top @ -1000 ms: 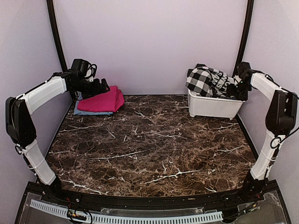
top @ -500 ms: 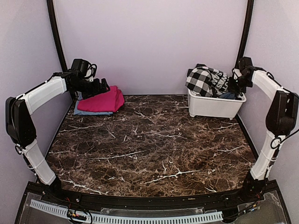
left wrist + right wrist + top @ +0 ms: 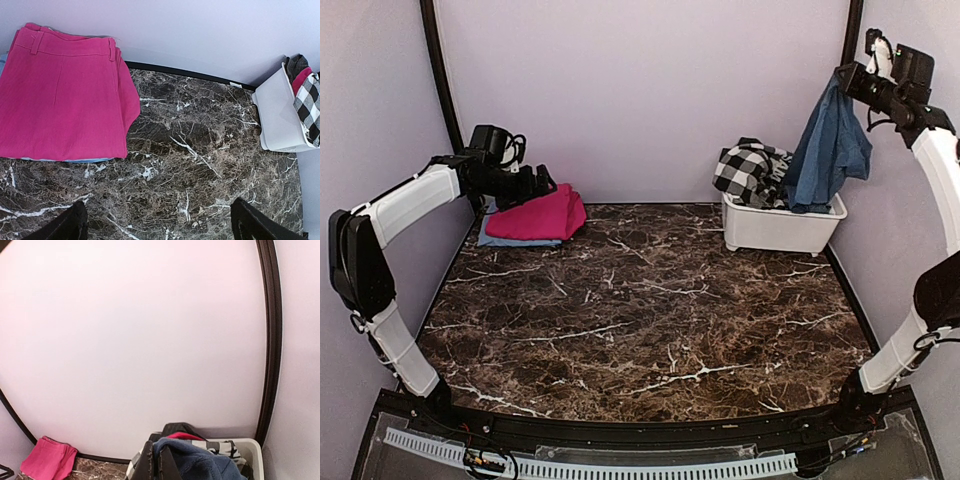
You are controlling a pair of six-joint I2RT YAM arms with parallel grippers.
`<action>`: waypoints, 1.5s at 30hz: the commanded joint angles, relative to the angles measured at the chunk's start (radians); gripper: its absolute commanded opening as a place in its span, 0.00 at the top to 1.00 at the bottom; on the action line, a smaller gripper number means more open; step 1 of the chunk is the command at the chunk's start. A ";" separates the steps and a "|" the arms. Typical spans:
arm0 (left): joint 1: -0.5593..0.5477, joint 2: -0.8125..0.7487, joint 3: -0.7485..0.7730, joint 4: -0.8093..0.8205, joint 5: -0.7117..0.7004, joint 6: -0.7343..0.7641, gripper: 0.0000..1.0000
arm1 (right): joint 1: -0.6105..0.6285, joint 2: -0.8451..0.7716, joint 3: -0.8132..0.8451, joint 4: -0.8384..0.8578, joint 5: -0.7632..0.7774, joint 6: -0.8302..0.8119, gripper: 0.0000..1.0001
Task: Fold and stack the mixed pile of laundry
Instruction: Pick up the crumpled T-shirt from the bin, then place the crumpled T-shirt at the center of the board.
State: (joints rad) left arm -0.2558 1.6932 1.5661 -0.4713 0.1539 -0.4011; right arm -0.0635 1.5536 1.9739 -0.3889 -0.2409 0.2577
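Top external view gives us the layout: our right gripper (image 3: 845,80) is raised high by the back wall, clenched on the top edge of the blue garment (image 3: 830,150). We judge it is held up so the cloth hangs free of the white tub (image 3: 780,228) and falls open before being laid flat. Its lower hem reaches the tub's rim. The checked garment (image 3: 748,170) lies heaped in the tub, waiting. Far left, the magenta cloth (image 3: 542,214) sits folded on a light-blue piece (image 3: 505,240), a stack kept in the corner so the marble table (image 3: 640,300) serves for folding. Our left gripper (image 3: 542,183) hovers beside it, fingers spread, holding nothing.
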 commanded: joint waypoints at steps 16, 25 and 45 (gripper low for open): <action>-0.003 -0.074 -0.015 0.040 0.011 -0.041 0.01 | 0.204 -0.077 0.284 0.232 -0.407 0.216 1.00; -0.003 -0.105 -0.016 0.028 0.011 -0.056 0.01 | 0.474 0.146 0.639 0.101 -0.455 0.175 1.00; -0.191 -0.245 -0.118 0.297 0.283 0.147 0.04 | 0.407 0.017 0.227 0.170 -0.513 0.246 1.00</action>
State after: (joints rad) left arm -0.3058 1.5738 1.5047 -0.3435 0.3099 -0.3763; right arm 0.3309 1.5974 2.2852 -0.3504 -0.7094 0.4484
